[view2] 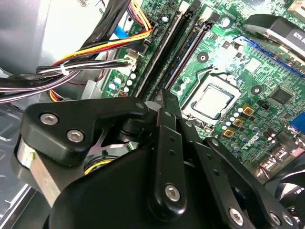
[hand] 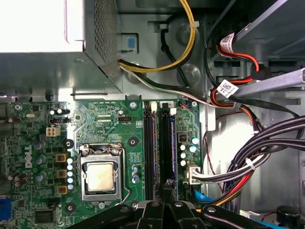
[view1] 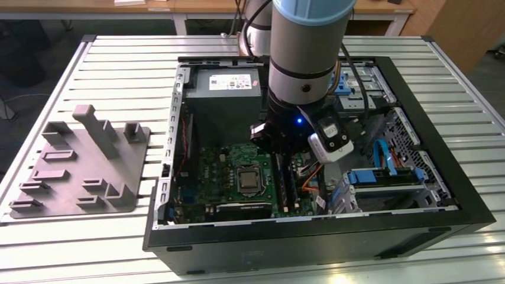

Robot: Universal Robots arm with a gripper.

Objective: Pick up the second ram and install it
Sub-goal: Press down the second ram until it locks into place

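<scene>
While the grey-and-blue robot arm (view1: 304, 53) is reaching down into the open black computer case (view1: 442, 195) in the exterior view, its black gripper (view1: 278, 155) is hanging over the green motherboard (view1: 229, 177), and whether the jaws are apart or closed cannot be told there. Well apart from them, toward the exterior view's left, a grey slotted plate with upright posts (view1: 79, 171) is lying on the slatted white table (view1: 118, 65).

In the second wrist view, the gripper (view2: 167, 98) is showing its jaws drawn together to a narrow tip, just above the long dark memory slots (view2: 178, 45); the second ram, a thin dark stick (view2: 164, 47), is sitting in one slot beyond the tip.

In the first wrist view, the gripper (hand: 167, 185) is pointing along the same slots, where the second ram (hand: 165, 143) is lying straight ahead of the jaws, beside the silver square processor (hand: 100, 177). Whether the jaws are pinching it cannot be told.
</scene>
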